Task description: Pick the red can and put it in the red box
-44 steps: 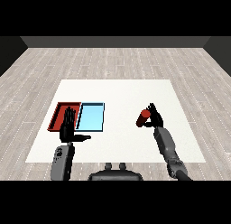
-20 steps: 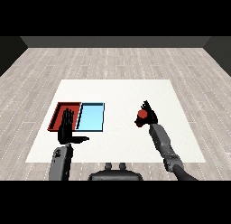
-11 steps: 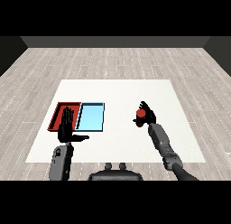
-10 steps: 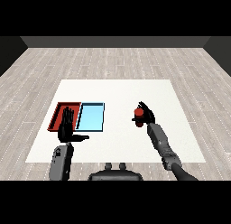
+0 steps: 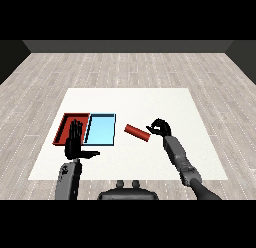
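The red can (image 5: 137, 132) lies tilted on its side over the white table, between the light blue tray (image 5: 100, 130) and my right hand (image 5: 161, 127). Almost its whole length shows, and its right end lies just clear of the hand's curled fingertips (image 5: 151, 128). The fingers are not wrapped round it. The red tray (image 5: 64, 127) lies at the left, against the blue tray. My left hand (image 5: 75, 143) stands open with straight fingers over the red tray's near edge, thumb pointing right.
The white table (image 5: 150, 102) stretches wide behind the trays and the can. Its near edge runs just behind my forearms. Grey plank floor surrounds it.
The red can was inside my right hand's curled fingers. Now it lies out to the left of that hand, on its side. The hand has barely moved. The left hand has stayed put.
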{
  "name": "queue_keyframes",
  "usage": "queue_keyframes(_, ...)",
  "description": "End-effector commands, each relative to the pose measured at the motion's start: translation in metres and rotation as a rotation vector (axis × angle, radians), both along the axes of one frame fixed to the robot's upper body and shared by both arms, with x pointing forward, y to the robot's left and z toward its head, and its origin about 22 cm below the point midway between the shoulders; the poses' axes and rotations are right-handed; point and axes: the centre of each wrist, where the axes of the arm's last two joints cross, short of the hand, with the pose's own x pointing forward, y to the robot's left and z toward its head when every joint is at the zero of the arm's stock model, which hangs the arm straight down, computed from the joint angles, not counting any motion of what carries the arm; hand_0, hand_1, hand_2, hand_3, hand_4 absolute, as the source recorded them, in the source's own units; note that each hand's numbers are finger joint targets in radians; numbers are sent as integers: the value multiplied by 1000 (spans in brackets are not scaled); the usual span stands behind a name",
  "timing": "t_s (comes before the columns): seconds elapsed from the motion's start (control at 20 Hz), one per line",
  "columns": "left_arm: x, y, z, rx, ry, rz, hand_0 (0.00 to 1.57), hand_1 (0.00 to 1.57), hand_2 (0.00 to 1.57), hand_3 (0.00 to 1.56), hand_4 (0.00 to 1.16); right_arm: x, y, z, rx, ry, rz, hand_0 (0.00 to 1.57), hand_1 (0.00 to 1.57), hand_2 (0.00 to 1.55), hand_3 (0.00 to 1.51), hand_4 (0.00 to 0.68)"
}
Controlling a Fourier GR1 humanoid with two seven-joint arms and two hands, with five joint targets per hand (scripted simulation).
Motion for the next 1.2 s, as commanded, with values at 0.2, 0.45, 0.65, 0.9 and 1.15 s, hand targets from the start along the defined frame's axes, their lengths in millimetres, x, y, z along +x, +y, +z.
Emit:
queue_keyframes(0.2, -7, 15, -2, -4, 9, 18, 0, 0, 0, 0, 0, 2, -1, -2, -53, 32, 10, 1531, 1531, 1468, 1413, 546)
queue_keyframes(0.45, 2, 12, 0, 2, -6, 9, 0, 0, 0, 0, 0, -1, 17, -9, -63, -3, 3, 1548, 1548, 1475, 1411, 558)
queue_keyframes(0.65, 0, 11, -3, -10, -1, -26, 0, 0, 0, 0, 0, 4, 1, 22, -55, -116, -28, 1539, 1539, 1469, 1388, 581)
queue_keyframes(0.9, -9, -6, -10, -8, 8, -22, 0, 0, 0, 0, 0, 6, 7, 47, -15, -205, -36, 1543, 1543, 1459, 1381, 582)
queue_keyframes(1.15, 3, -14, 10, 21, 20, 1, 0, 0, 0, 0, 0, 5, -1, 66, 0, -240, -26, 1515, 1515, 1460, 1383, 608)
